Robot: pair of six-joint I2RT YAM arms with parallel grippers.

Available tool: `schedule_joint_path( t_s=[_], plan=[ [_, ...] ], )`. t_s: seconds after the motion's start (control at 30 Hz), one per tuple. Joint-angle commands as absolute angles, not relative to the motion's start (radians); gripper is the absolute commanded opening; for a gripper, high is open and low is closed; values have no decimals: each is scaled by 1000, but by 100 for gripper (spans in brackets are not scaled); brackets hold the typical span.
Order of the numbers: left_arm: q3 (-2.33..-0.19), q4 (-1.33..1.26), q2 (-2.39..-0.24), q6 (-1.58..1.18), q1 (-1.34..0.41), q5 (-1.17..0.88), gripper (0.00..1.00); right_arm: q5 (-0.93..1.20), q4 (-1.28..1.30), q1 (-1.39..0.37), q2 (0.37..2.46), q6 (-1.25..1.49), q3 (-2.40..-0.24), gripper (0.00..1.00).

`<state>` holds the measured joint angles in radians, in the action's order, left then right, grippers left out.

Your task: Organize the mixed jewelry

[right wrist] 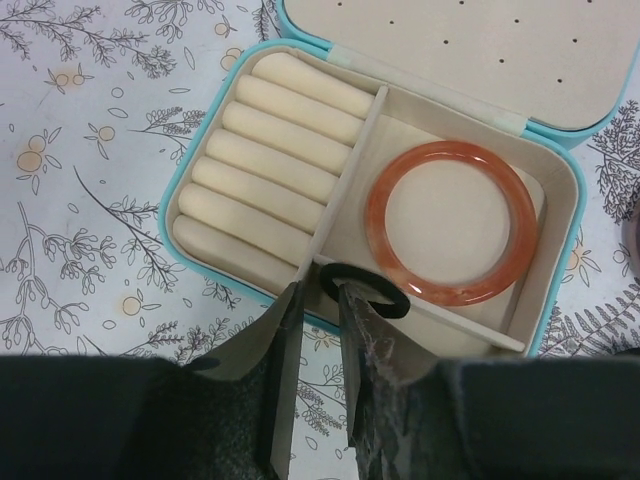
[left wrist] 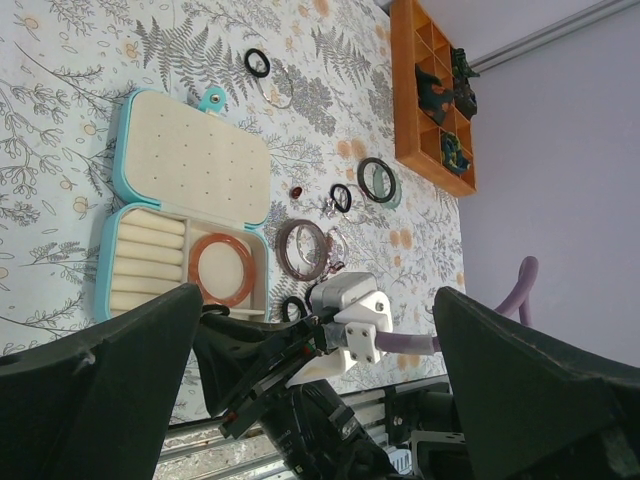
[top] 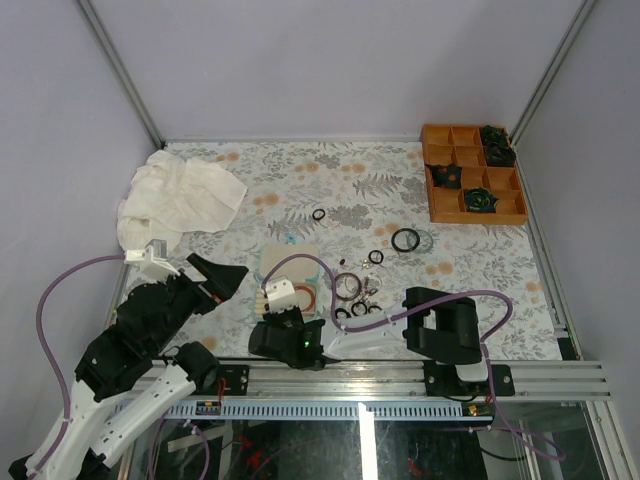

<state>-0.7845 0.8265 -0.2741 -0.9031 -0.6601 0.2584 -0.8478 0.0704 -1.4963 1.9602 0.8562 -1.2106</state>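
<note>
The right claw (right wrist: 318,292) is closed to a narrow slit, and a small black ring (right wrist: 385,300) is loose at its right fingertip. The ring is at the near rim of the open teal case (right wrist: 172,195), where a thin divider meets the wall. A glossy reddish-brown bangle (right wrist: 450,153) is laid flat in the square compartment, with soft cream rolls (right wrist: 270,160) ranged beside it. Bare floral table (right wrist: 80,230) is seen beside the case. The left claw (top: 222,275) is spread wide, empty. Loose rings and bangles (top: 405,240) are scattered right of the case.
</note>
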Motion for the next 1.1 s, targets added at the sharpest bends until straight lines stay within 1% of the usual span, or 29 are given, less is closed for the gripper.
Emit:
schedule_joint_path(
  t_s=[0.0, 0.2, 0.37, 0.43, 0.6, 0.7, 0.97, 1.07],
  plan=[
    [-812, 826, -259, -891, -655, 257, 100, -907, 64, -1514, 1953, 875, -1250, 29],
    [-813, 830, -256, -895, -655, 257, 100, -912, 74, -1528, 1930, 875, -1247, 30],
    [-815, 833, -251, -897, -655, 257, 100, -901, 80, -1540, 1883, 868, -1228, 34],
    [-813, 833, -251, -899, -655, 257, 100, -897, 88, -1548, 1860, 866, -1219, 35],
    [-808, 833, -250, -903, -655, 261, 100, -860, 124, -1558, 1776, 849, -1188, 36],
    [-808, 830, -252, -904, -655, 266, 100, -784, 161, -1533, 1729, 811, -1177, 37],
    [-812, 830, -266, -903, -655, 273, 100, -487, 276, -1379, 1667, 715, -1181, 37],
    [-812, 830, -269, -905, -655, 273, 100, -409, 278, -1350, 1667, 671, -1175, 32]
  ],
)
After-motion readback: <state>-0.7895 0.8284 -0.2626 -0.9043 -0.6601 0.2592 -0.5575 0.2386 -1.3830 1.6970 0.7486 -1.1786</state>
